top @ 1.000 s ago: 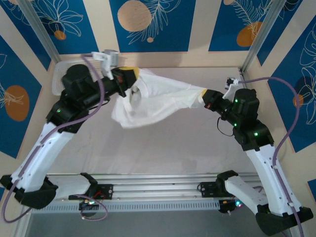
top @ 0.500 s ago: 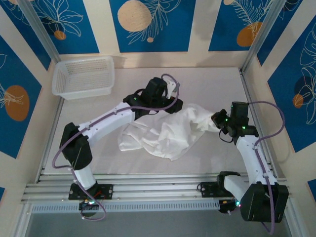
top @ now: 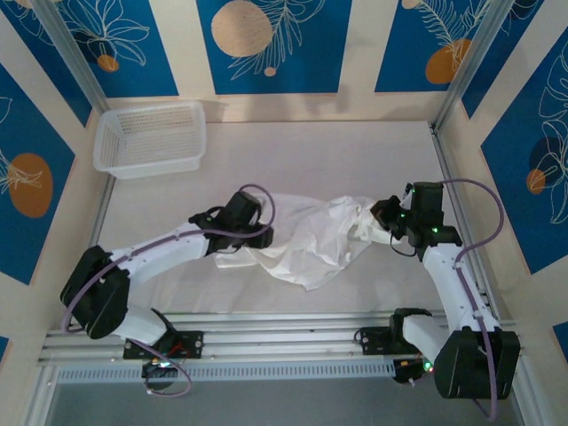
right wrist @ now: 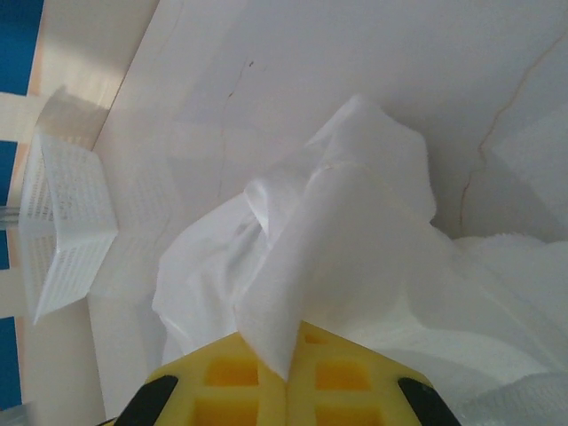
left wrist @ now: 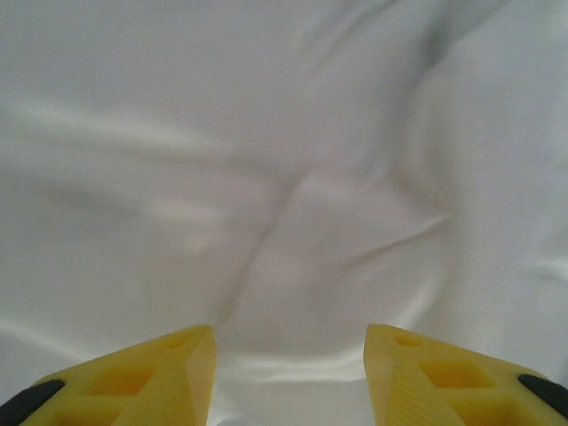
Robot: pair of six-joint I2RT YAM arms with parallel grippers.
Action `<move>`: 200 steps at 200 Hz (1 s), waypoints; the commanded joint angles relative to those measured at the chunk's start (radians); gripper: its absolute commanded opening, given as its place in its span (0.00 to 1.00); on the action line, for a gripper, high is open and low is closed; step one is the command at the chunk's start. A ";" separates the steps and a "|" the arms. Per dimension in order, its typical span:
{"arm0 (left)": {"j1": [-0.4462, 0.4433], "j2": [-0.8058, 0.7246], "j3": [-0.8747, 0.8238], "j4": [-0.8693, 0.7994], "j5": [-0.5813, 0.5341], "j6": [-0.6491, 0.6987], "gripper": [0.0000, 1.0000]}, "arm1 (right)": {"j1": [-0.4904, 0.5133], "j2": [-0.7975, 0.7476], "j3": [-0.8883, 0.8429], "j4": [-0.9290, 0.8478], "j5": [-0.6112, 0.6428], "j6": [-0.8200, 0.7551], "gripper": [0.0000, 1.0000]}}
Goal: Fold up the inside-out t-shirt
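We pinch a fold of the crumpled white t-shirt (top: 311,238) in our right gripper (right wrist: 288,357). Our left gripper (left wrist: 288,342) stands spread over its left side.

T-shirt (top: 311,238) on table (top: 355,155): mesh basket (top: 151,138) well apart, behind and left of it; left gripper (left wrist: 289,377) over its left edge; right gripper (right wrist: 288,368) at its right end.
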 commanded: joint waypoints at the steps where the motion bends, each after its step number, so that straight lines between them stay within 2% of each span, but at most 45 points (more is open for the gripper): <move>1: 0.044 0.023 -0.050 0.171 0.136 -0.101 0.49 | 0.016 0.023 0.013 0.004 -0.038 -0.026 0.00; 31: 0.045 0.104 -0.026 0.241 0.187 -0.109 0.53 | 0.033 0.019 0.011 0.002 -0.032 -0.026 0.00; 64: 0.054 0.139 -0.033 0.296 0.218 -0.149 0.53 | 0.044 0.009 0.007 -0.005 -0.015 -0.022 0.00; 88: 0.053 0.130 -0.042 0.314 0.230 -0.158 0.43 | 0.051 0.015 0.013 -0.005 -0.013 -0.023 0.00; 116: 0.054 0.090 -0.038 0.272 0.225 -0.144 0.25 | 0.058 0.025 0.035 -0.012 -0.016 -0.024 0.00; 128: 0.055 0.065 -0.033 0.243 0.212 -0.135 0.11 | 0.062 0.026 0.041 -0.014 -0.012 -0.025 0.00; 133: 0.054 0.056 -0.029 0.229 0.207 -0.129 0.00 | 0.064 0.026 0.045 -0.014 -0.010 -0.026 0.00; 169: 0.092 -0.046 0.022 0.184 0.242 -0.118 0.00 | 0.073 0.014 0.087 -0.028 -0.009 -0.009 0.00; 200: 0.228 -0.183 0.274 -0.010 0.212 -0.017 0.00 | 0.068 -0.012 0.301 -0.080 0.066 -0.041 0.00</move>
